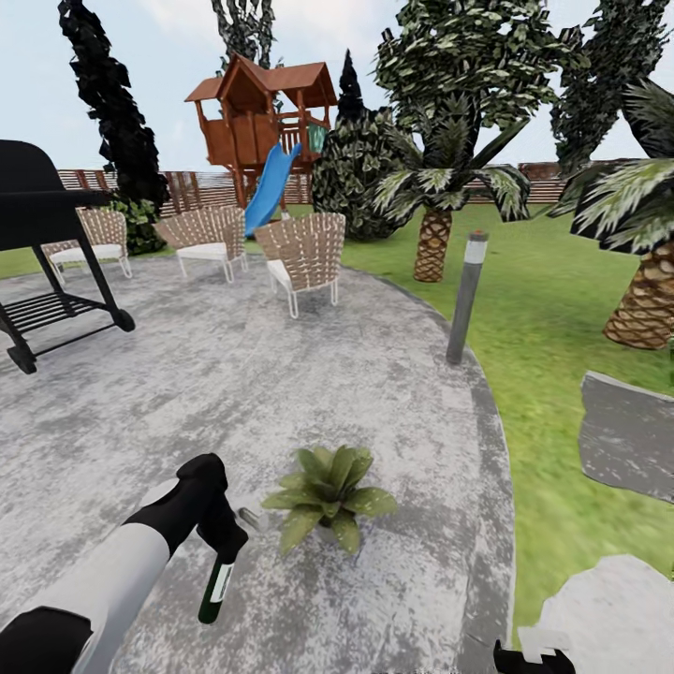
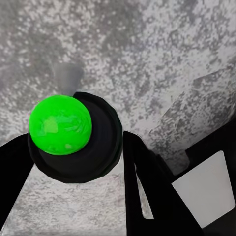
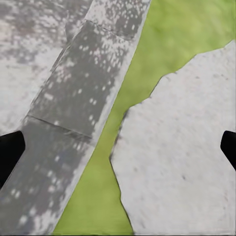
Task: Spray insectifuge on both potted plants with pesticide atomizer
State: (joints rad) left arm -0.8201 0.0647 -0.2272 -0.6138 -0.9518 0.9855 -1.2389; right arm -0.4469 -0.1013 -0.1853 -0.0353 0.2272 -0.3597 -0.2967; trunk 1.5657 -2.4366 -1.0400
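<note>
1. The left hand [image 1: 223, 534] is clamped around the pesticide atomizer [image 1: 216, 585], which hangs down from it over the near part of the round grey patio [image 1: 281, 374], its dark green body with a white label pointing toward the paving.
2. In the left wrist view the atomizer [image 2: 73, 135] appears end-on as a round black shape with a bright green circle on it, pressed between the dark fingers [image 2: 147, 191] of the left hand.
3. One potted plant [image 1: 328, 496], a rosette of pointed green leaves, sits on the patio just to the right of the atomizer; the two are close but apart.
4. Some whitish speckling can be made out on its leaves at this size.
5. The right hand [image 1: 534, 660] shows at the near right edge of the head view; in the right wrist view its dark fingertips [image 3: 10, 155] stand wide apart with nothing between them, above a pale stepping stone [image 3: 182, 157], a strip of lawn [image 3: 113, 162] and the patio edge.
6. Farther off on the patio stand a black grill [image 1: 47, 243] at the left and three woven chairs [image 1: 304, 257].
7. A grey post light [image 1: 466, 298] stands at the patio's right edge.
8. Beyond are palms [image 1: 435, 220], a wooden playhouse with a blue slide [image 1: 267, 122] and a brown fence [image 1: 197, 192].
</note>
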